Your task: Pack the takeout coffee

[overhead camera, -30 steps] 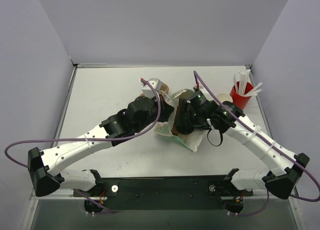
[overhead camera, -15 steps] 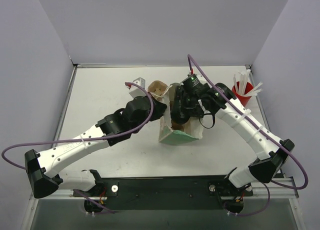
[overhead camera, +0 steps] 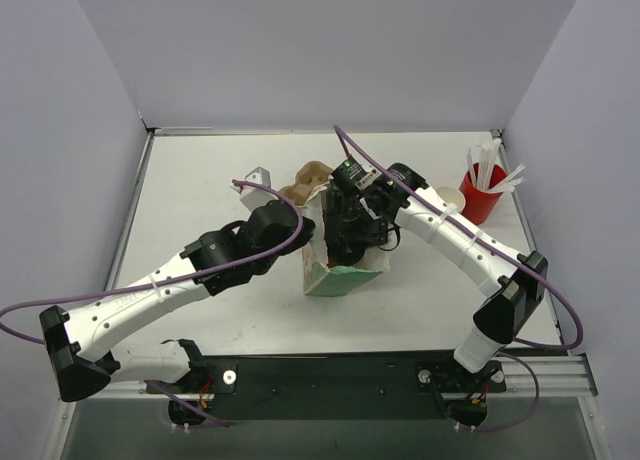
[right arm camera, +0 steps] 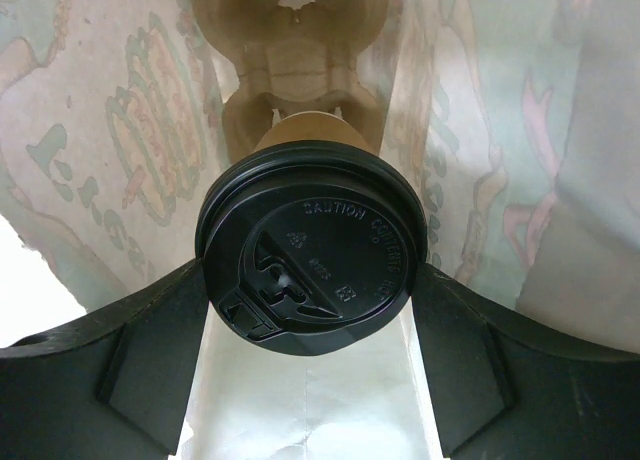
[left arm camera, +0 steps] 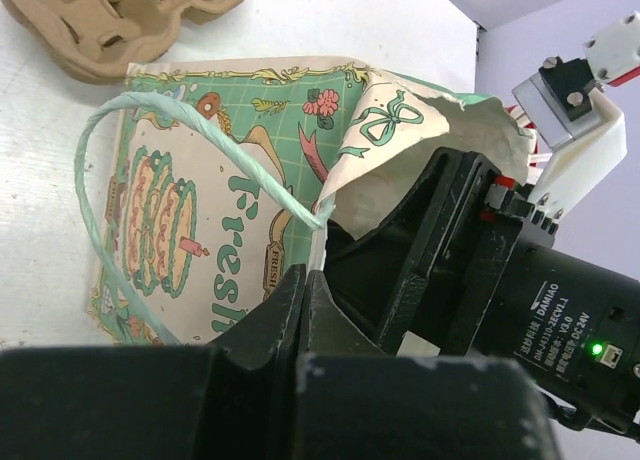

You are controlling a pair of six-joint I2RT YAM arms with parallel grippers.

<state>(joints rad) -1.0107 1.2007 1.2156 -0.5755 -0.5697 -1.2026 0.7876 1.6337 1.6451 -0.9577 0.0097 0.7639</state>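
Observation:
The takeout coffee (right arm camera: 312, 248), a brown paper cup under a black lid, hangs inside the printed green-and-white paper bag (overhead camera: 340, 277). My right gripper (right arm camera: 312, 280) is shut on it, one finger on each side of the lid. Below the cup, at the bag's bottom, lies a brown pulp carrier (right arm camera: 290, 40). In the top view the right gripper (overhead camera: 347, 242) reaches down into the bag's mouth. My left gripper (left arm camera: 304, 280) is shut on the bag's rim (left arm camera: 322, 242), beside its green handle (left arm camera: 150, 105); in the top view this left gripper (overhead camera: 308, 242) sits at the bag's left edge.
A second moulded pulp carrier (overhead camera: 305, 180) lies on the table just behind the bag, also in the left wrist view (left arm camera: 120, 20). A red cup of white sticks (overhead camera: 480, 192) stands at the back right, with a small pale round object (overhead camera: 447, 195) beside it.
Both grippers and the bag have shifted left across the table, and the bag now stands more upright. The right arm has stretched further left, over the bag's mouth.

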